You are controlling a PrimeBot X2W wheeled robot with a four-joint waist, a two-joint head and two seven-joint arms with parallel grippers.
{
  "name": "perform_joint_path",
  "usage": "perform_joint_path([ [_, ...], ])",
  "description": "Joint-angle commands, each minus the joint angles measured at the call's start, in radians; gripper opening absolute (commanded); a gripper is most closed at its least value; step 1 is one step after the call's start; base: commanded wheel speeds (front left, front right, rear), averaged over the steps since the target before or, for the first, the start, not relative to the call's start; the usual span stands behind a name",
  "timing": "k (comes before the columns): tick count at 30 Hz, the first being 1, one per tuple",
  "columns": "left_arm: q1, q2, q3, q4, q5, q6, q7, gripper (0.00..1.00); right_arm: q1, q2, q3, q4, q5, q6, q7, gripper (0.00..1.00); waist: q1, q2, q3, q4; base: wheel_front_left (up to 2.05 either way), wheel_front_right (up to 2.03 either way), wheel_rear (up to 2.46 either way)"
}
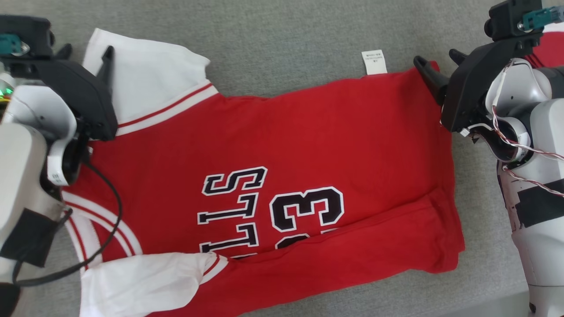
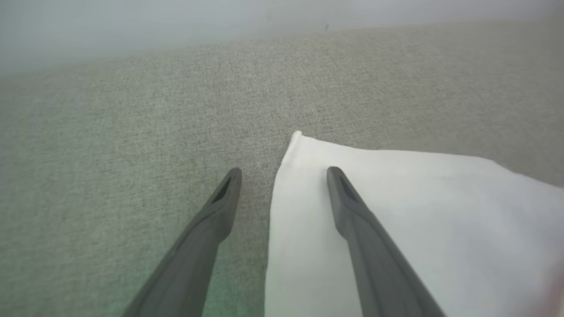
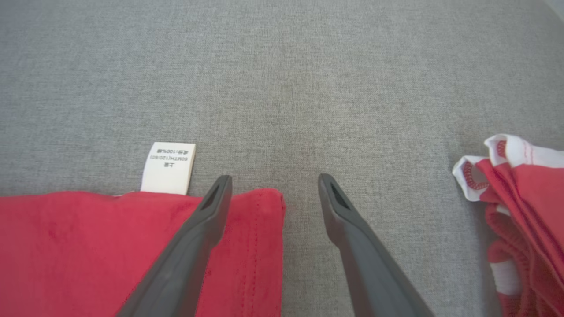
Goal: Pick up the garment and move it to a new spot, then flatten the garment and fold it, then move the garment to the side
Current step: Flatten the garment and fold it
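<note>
Pale left forearm (image 1: 22, 176) and right forearm (image 1: 537, 229) fill the lower corners of the head view, and between them the jersey (image 1: 308, 145) lies spread across the grey counter (image 1: 286, 44), collar towards the left of the frame. Its near long edge looks already turned up over the lower part of the lettering, so I'd judge the folding step is in hand, with the far edge next.

The left claw (image 1: 87, 55) stands spread at the upper left. In its wrist view the left claw (image 2: 284, 174) straddles the edge of the white sleeve (image 2: 396, 211), one finger over cloth, the other over bare counter. The right claw (image 1: 438, 58) is likewise spread at the upper right, just beside the care label (image 1: 374, 61); in its wrist view one finger lies over the red hem corner (image 3: 260, 211). Whether the tips touch the cloth I cannot tell.

Next, each claw would need to pinch its corner, lift both evenly and carry the far edge towards the near side. A second garment (image 3: 520, 198) lies bunched near the hem, well worth steering clear of
</note>
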Motion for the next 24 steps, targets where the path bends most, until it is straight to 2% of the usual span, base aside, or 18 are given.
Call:
perform_joint_path([
  [1, -0.016, 0.008, 0.002, 0.010, 0.007, 0.010, 0.008, 1.00, -0.015, 0.001, 0.005, 0.002, 0.003, -0.003, -0.008, 1.00, -0.0003, -0.0002, 0.025, -0.024, 0.00, 0.00, 0.00],
  [8, -0.045, 0.017, -0.010, 0.072, 0.021, 0.043, 0.062, 1.00, -0.035, -0.008, 0.028, 0.017, 0.017, -0.003, -0.016, 1.00, -0.0003, -0.0002, 0.043, -0.038, 0.00, 0.00, 0.00],
  [13, -0.027, -0.008, -0.028, 0.081, -0.021, 0.027, 0.135, 1.00, -0.038, -0.021, 0.021, 0.013, 0.025, -0.003, -0.009, 1.00, -0.0003, -0.0002, 0.046, -0.032, 0.00, 0.00, 0.00],
  [17, -0.003, -0.009, -0.044, 0.069, -0.045, 0.023, 0.196, 0.92, -0.029, -0.030, 0.014, 0.010, 0.029, -0.003, -0.004, 1.00, -0.0003, -0.0002, 0.041, -0.023, 0.00, 0.00, 0.00],
  [20, 0.009, -0.010, -0.047, 0.055, -0.052, 0.022, 0.219, 0.91, -0.023, -0.033, 0.014, 0.008, 0.027, -0.003, 0.001, 1.00, -0.0003, -0.0002, 0.038, -0.020, 0.00, 0.00, 0.00],
  [22, 0.012, -0.005, -0.047, 0.041, -0.056, 0.026, 0.227, 0.84, -0.019, -0.033, 0.016, 0.006, 0.026, -0.003, 0.006, 1.00, -0.0003, -0.0002, 0.035, -0.019, 0.00, 0.00, 0.00],
  [23, 0.012, -0.001, -0.043, 0.036, -0.056, 0.029, 0.222, 0.49, -0.018, -0.033, 0.018, 0.006, 0.027, -0.003, 0.008, 1.00, -0.0003, -0.0002, 0.035, -0.019, 0.00, 0.00, 0.00],
  [24, 0.010, 0.005, -0.041, 0.032, -0.051, 0.030, 0.212, 0.35, -0.018, -0.034, 0.021, 0.006, 0.028, -0.003, 0.012, 1.00, -0.0003, -0.0002, 0.034, -0.020, 0.00, 0.00, 0.00],
])
